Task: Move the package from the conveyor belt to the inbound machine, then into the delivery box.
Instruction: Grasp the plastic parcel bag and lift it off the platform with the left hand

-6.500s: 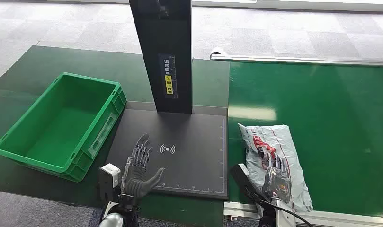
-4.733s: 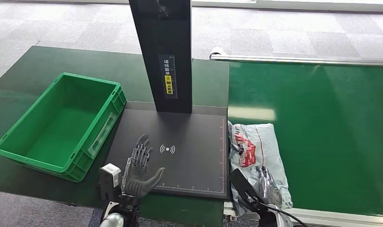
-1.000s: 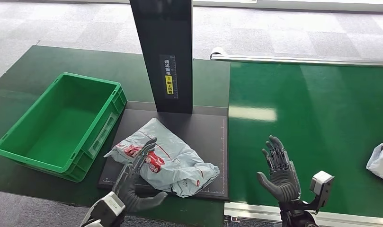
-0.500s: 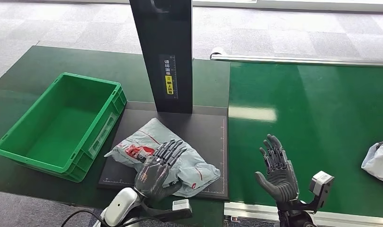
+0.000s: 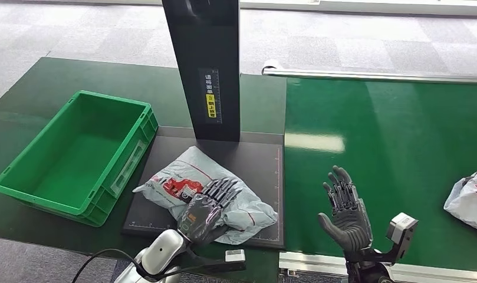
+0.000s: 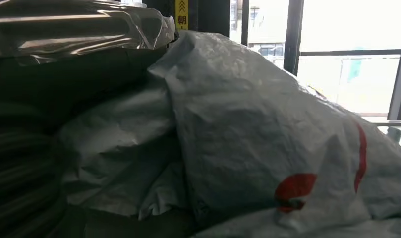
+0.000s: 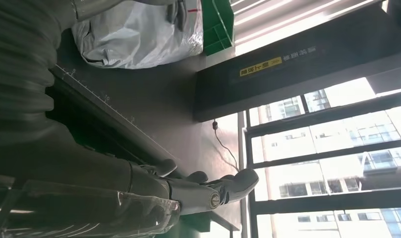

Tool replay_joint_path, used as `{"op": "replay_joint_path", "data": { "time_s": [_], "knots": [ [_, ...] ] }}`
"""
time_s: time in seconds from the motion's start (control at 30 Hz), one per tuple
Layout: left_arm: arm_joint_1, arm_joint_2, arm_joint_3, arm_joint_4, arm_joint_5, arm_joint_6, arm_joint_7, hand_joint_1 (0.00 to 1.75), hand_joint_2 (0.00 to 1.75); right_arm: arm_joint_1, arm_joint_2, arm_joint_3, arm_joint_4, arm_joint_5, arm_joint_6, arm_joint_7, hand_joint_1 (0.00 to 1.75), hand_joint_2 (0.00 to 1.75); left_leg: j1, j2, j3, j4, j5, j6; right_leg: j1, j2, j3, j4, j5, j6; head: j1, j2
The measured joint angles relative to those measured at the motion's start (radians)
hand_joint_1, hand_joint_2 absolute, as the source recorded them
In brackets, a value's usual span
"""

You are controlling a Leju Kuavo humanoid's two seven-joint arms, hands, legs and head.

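Note:
A grey plastic package (image 5: 180, 174) with red print lies crumpled on the black plate of the inbound machine (image 5: 258, 168), in front of its dark column (image 5: 206, 65). My left hand (image 5: 210, 203) rests on the near half of the package with its fingers stretched out over it. In the left wrist view the package (image 6: 248, 134) bulges right against the palm. My right hand (image 5: 344, 213) is raised over the near edge of the green conveyor belt (image 5: 389, 141), fingers spread and holding nothing. In the right wrist view the package (image 7: 139, 34) lies beyond that hand (image 7: 188, 191).
A green delivery box (image 5: 109, 101) stands to the left of the plate, with nothing inside it. A second grey package (image 5: 469, 201) lies at the right edge of the belt. A metal rail (image 5: 371, 75) runs along the belt's far side.
The package came off the belt onto the machine plate and my right hand let it go. My left hand swung over and settled on it. The second package drifted left on the belt.

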Motion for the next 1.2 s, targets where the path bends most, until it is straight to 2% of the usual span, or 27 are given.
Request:
{"op": "replay_joint_path", "data": {
  "time_s": [0.2, 0.37, 0.6, 0.9, 1.1, 1.2],
  "knots": [
    [-0.054, 0.002, -0.003, 0.083, 0.042, 0.008, -0.027, 1.75, 1.75, 0.006, 0.002, 0.007, -0.024, -0.008, -0.015, 0.014, 0.00, 1.75, 0.000, 0.000, 0.003, 0.000, 0.000, 0.000, 0.000, 0.000, 0.003, 0.000, 0.000, 0.000, 0.000, 0.000],
    [-0.080, 0.005, 0.002, 0.084, 0.138, 0.036, -0.052, 1.75, 1.75, 0.012, 0.002, 0.007, -0.037, -0.013, -0.038, 0.022, 0.00, 1.75, 0.000, 0.000, 0.004, 0.000, 0.000, 0.000, 0.000, 0.000, 0.004, 0.000, 0.000, 0.000, 0.000, 0.000],
    [-0.066, 0.027, 0.026, -0.015, 0.209, 0.067, -0.050, 1.75, 1.75, 0.032, 0.002, 0.006, -0.057, -0.015, -0.046, 0.025, 0.00, 1.75, 0.000, 0.000, 0.002, 0.000, 0.000, 0.000, 0.000, 0.000, 0.002, 0.000, 0.000, 0.000, 0.000, 0.000],
    [-0.017, 0.086, 0.112, -0.245, 0.309, 0.173, -0.092, 1.75, 1.75, 0.072, 0.003, 0.004, -0.088, -0.012, -0.054, 0.025, 0.00, 1.75, 0.000, 0.000, -0.001, 0.000, 0.000, 0.000, 0.000, 0.000, -0.002, 0.000, 0.000, 0.000, 0.000, 0.000],
    [-0.001, 0.103, 0.130, -0.302, 0.318, 0.183, -0.098, 1.75, 1.75, 0.080, 0.005, 0.003, -0.096, -0.009, -0.054, 0.025, 0.00, 1.75, 0.000, 0.000, -0.001, 0.000, 0.000, 0.000, 0.000, 0.000, -0.002, 0.000, 0.000, 0.000, 0.000, 0.000],
    [0.007, 0.111, 0.142, -0.334, 0.342, 0.245, -0.125, 1.75, 1.75, 0.084, 0.007, 0.003, -0.100, -0.007, -0.060, 0.023, 0.00, 1.75, 0.000, 0.000, -0.001, 0.000, 0.000, 0.000, 0.000, 0.000, -0.002, 0.000, 0.000, 0.000, 0.000, 0.000]
  ]
}}
